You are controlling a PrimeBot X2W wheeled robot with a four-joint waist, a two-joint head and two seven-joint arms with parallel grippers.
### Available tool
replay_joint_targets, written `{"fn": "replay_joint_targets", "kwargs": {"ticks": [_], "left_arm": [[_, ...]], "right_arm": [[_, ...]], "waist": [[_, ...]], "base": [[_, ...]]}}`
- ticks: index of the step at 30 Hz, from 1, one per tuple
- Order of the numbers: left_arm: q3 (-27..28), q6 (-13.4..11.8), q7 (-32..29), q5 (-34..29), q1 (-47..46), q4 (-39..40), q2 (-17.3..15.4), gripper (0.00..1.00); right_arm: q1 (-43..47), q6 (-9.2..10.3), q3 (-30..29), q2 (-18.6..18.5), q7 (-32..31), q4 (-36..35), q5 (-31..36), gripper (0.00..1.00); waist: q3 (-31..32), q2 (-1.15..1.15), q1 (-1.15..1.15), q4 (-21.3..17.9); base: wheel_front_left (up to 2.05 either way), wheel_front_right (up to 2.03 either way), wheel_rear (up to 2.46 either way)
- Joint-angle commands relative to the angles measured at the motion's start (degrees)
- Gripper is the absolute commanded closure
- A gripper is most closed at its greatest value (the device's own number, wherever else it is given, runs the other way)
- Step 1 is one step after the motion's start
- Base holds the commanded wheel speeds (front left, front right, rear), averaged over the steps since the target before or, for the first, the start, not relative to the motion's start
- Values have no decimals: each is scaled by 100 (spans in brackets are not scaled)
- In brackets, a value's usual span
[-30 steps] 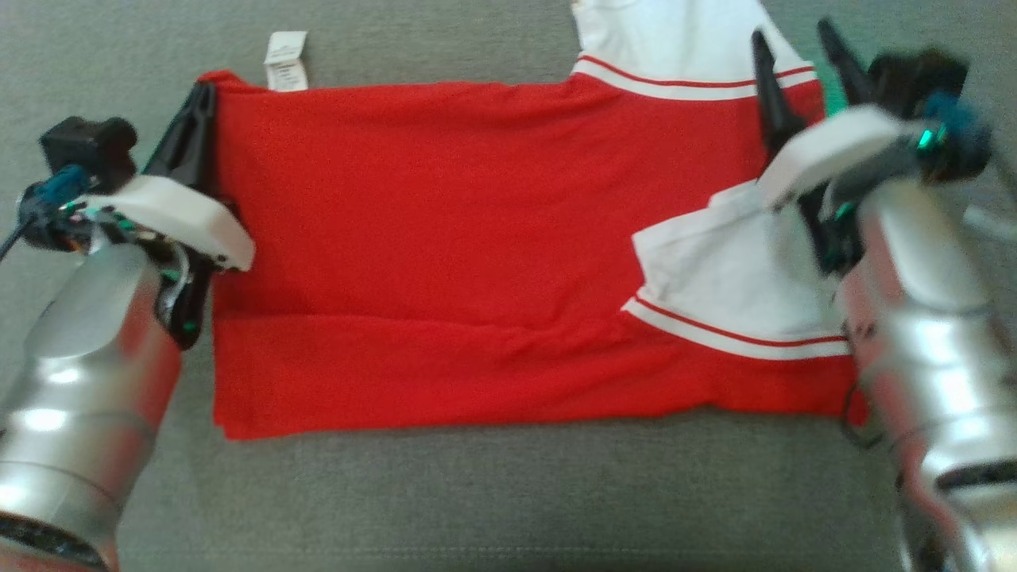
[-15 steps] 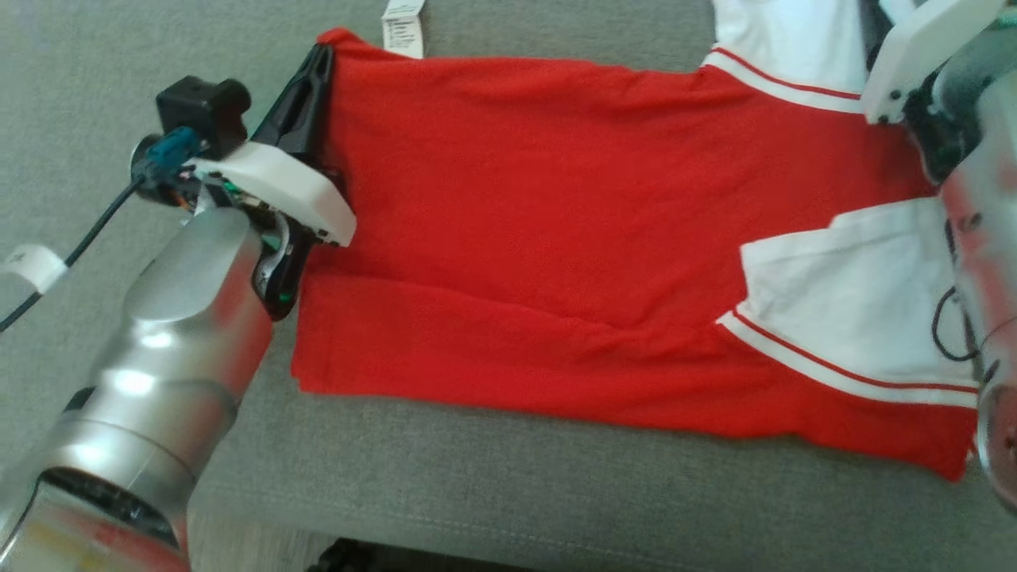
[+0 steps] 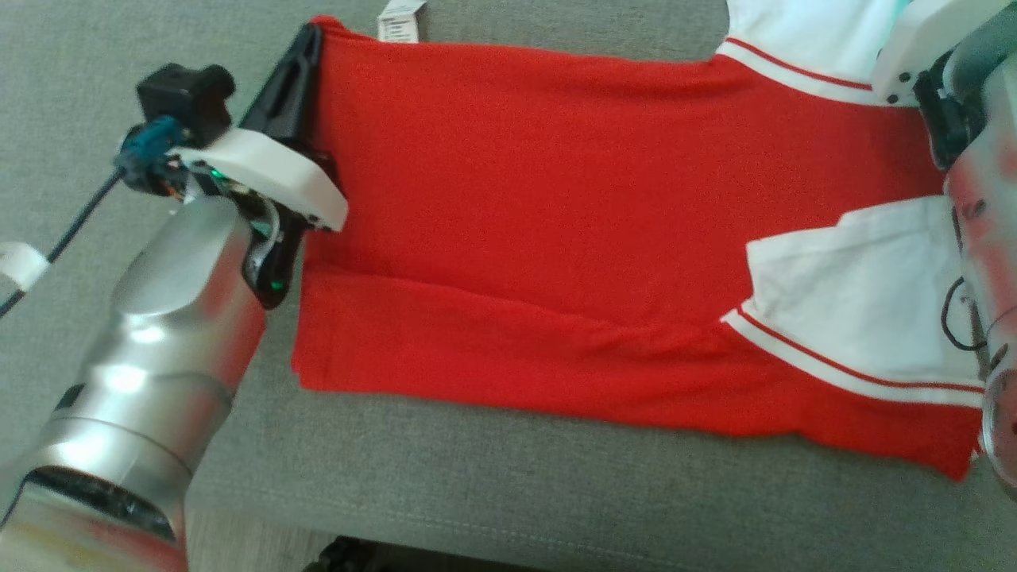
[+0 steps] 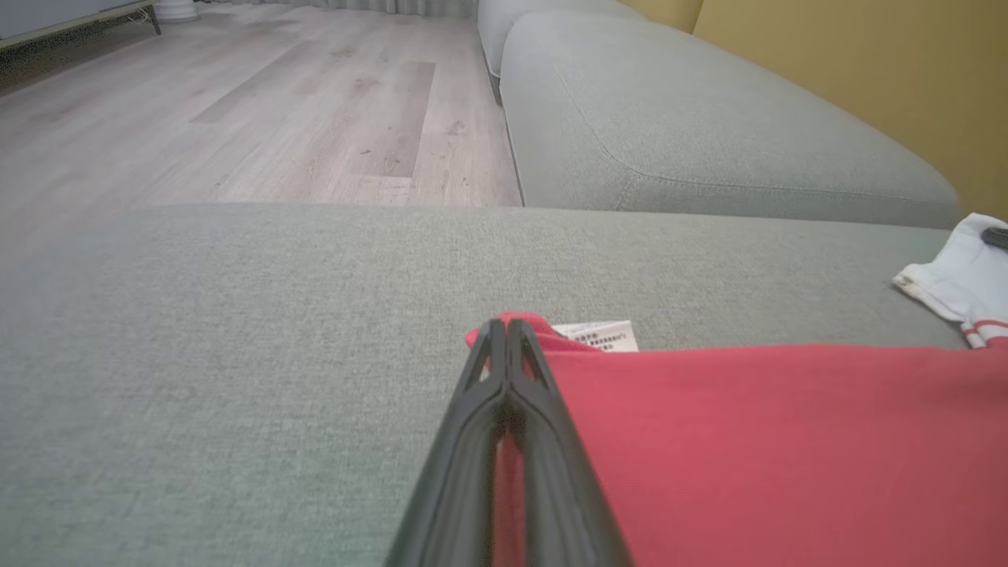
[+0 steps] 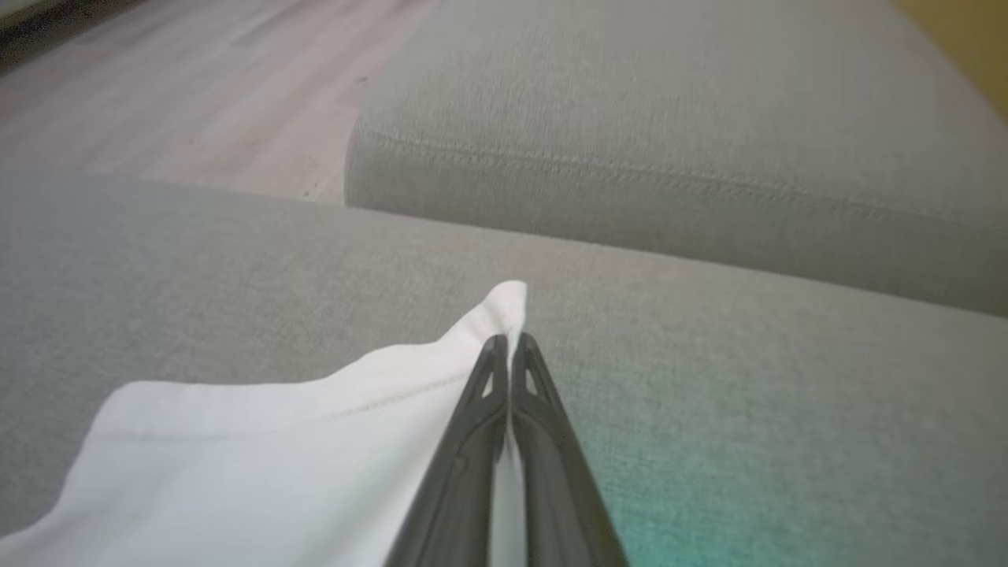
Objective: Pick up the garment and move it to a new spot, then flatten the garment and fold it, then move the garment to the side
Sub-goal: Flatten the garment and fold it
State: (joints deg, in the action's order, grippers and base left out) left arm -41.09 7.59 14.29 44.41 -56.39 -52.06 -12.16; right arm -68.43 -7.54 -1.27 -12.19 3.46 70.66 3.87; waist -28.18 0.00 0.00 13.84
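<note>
Right tool (image 5: 508, 342) — item revised: its fingers stood spread over the far sleeve a second ago and were now clenched on that sleeve's white edge (image 5: 276, 441), a sliver of cloth showing between them. My head camera had also swung, so the shift of the whole picture was not the cloth's doing.

Left tool (image 4: 500, 327) — clenched as before, grasping the red hem corner beside the care label (image 3: 401, 12).

Garment (image 3: 556, 199) — red shirt with white, red-striped sleeves, lying flat across the grey sofa cushion (image 3: 556, 492). The near sleeve (image 3: 858, 286) was folded in over the body, and a long crease ran along the near side. Wooden floor (image 4: 236, 102) lay beyond the cushion.

Step in hand, as I judged it: a fold made by carrying the far edge over.

- Raise both ends together and level, so the edge between them stays taut and does not sag.
- Go gently on the right, where the bite looked thin, at the very rim of the sleeve, and might slip.
- Lift little, or the folded-in near sleeve could be dragged open.
- Lay the far edge along the near edge before letting go.
</note>
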Motion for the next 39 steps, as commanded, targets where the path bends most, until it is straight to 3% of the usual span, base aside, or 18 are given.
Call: {"fn": "replay_joint_targets", "kwargs": {"ticks": [1,5,10,18,23,33,34,35,36,37,38,39], "left_arm": [[378,-30,70,-108,-159,101,-284,100],[909,-147,71,-408,95,187,-317,100],[1500,-246,71,-786,464,460,-397,100],[2672,-443,71,-1581,1560,1084,-407,100],[3347,-537,71,-2072,2376,1474,-255,100],[4313,-550,71,-2835,3581,1868,360,100],[4384,-566,71,-2907,3683,1916,437,96],[4438,-575,71,-2983,3784,1941,503,72],[4492,-572,71,-3037,3877,1954,566,57],[4549,-594,71,-3094,3959,1976,625,25],[4603,-633,71,-3159,4034,2014,676,0],[4672,-660,71,-3217,4101,2050,709,0]], "right_arm": [[-109,5,50,90,324,-257,77,100],[29,5,250,260,996,-433,47,100],[332,5,557,400,1144,-914,-316,100],[2322,5,1254,262,1153,-3242,-1748,100],[3761,5,1465,176,1153,-4237,-2390,100],[5069,5,1276,415,1154,-4443,-2631,100],[5102,5,1239,444,1154,-4417,-2608,76],[5136,5,1190,473,1154,-4382,-2572,11],[5172,5,1137,511,1154,-4331,-2544,0],[5203,5,1077,548,1154,-4273,-2520,0],[5225,5,1018,573,1154,-4245,-2471,0],[5244,5,946,593,1154,-4246,-2388,0]], "waist": [[48,0,0,-62],[194,0,0,-227],[337,0,0,-468],[777,0,0,-928],[1084,0,0,-1118],[1432,0,0,-1187],[1461,0,0,-1175],[1493,0,0,-1156],[1532,0,0,-1137],[1575,0,0,-1117],[1624,0,0,-1093],[1669,0,0,-1072]], "base": [[0,0,0],[0,0,0],[0,0,0],[0,0,0],[0,0,0],[0,0,0],[0,0,0],[0,0,0],[0,0,0],[0,0,0],[0,0,0],[0,0,0]]}}
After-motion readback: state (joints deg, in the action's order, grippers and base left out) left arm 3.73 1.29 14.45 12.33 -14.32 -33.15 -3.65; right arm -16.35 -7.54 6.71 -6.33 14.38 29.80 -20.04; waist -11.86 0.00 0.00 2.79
